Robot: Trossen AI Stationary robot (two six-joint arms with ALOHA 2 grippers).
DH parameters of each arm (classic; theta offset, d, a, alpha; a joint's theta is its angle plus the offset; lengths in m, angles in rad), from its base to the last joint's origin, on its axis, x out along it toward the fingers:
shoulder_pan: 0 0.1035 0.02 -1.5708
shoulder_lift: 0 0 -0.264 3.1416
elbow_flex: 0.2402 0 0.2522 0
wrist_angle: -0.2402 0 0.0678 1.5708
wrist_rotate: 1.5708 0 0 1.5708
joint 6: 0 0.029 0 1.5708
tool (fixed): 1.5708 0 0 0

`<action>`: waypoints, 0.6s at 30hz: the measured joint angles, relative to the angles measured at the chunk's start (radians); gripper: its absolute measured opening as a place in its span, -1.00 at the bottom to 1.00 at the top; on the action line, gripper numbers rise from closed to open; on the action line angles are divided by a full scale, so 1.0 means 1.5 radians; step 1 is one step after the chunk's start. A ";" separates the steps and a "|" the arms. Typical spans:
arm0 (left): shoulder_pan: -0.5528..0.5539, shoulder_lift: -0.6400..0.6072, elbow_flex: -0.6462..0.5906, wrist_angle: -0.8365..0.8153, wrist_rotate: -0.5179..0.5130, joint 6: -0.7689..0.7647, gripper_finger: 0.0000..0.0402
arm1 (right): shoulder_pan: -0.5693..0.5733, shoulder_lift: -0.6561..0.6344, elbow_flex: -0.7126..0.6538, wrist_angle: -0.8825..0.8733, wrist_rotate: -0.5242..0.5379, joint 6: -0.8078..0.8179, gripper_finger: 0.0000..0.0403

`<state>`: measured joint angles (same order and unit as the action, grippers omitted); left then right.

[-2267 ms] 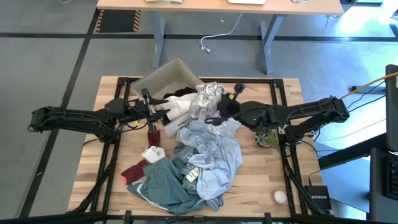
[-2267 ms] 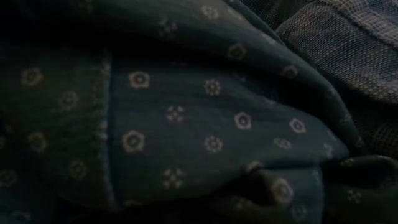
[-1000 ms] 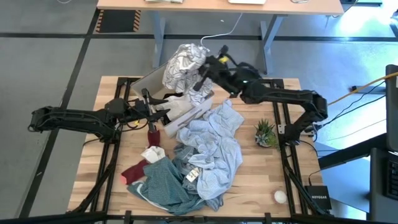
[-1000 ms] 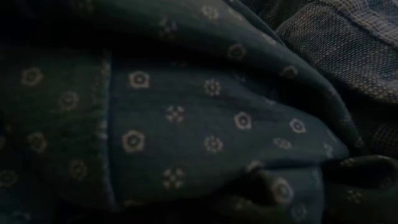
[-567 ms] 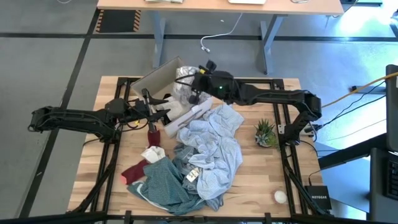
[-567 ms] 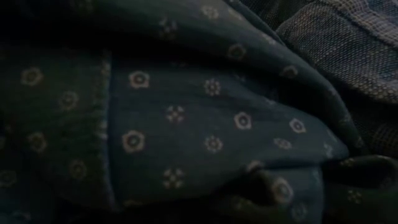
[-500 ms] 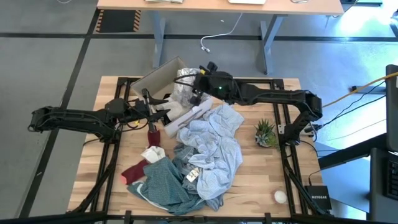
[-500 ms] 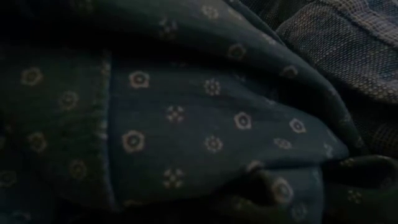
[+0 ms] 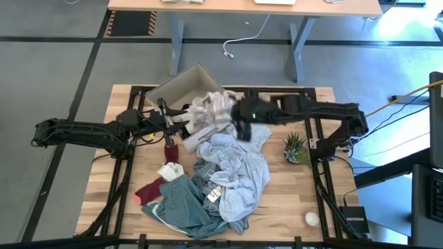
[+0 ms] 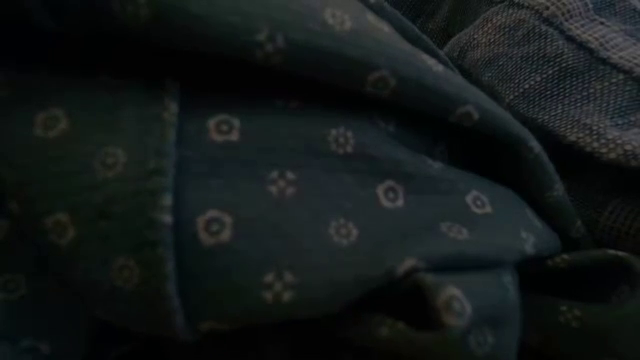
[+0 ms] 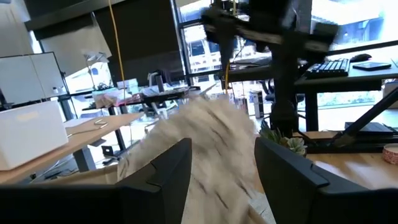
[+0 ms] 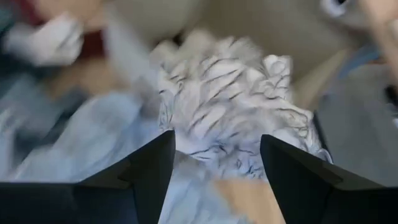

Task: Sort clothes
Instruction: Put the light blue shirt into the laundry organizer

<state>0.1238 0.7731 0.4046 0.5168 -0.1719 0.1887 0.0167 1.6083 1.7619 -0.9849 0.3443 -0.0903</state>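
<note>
The white patterned garment (image 9: 211, 107) lies bunched at the mouth of the beige box (image 9: 181, 86), partly over its rim. My right gripper (image 9: 237, 126) hangs just to its right, tipped downward and open; in the right wrist view the garment (image 12: 230, 118) sits beyond the open fingers (image 12: 217, 168). My left gripper (image 9: 174, 120) stays open to the left of the box, and the garment (image 11: 208, 146) shows blurred ahead of it. A light blue garment (image 9: 235, 162), a teal-green one (image 9: 181, 207), dark red socks (image 9: 149, 190) and small white pieces (image 9: 171, 171) lie on the table.
A small potted plant (image 9: 296, 146) stands under the right arm and a white ball (image 9: 312, 218) lies at the near right corner. Dark cloth with small flowers (image 10: 300, 200) fills the low view. A desk (image 9: 242, 5) stands beyond the table's far edge.
My right gripper swung the white patterned garment down from high above the box's far side, tipped downward and let it go. The garment dropped onto the box's mouth. The gripper has since drawn back toward the table's right and near side.
</note>
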 joint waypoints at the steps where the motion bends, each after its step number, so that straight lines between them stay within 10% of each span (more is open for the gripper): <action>1: 0.000 0.000 0.000 0.000 0.000 -0.001 -0.15 | 0.015 0.000 0.002 -0.028 0.001 0.007 0.25; 18: 0.000 0.000 0.000 0.015 0.000 -0.037 -0.15 | 0.193 0.002 -0.179 0.025 -0.093 0.160 0.25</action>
<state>0.1238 0.7727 0.4049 0.5396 -0.1719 0.1336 0.3067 1.6108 1.4940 -0.9467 0.2047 0.1494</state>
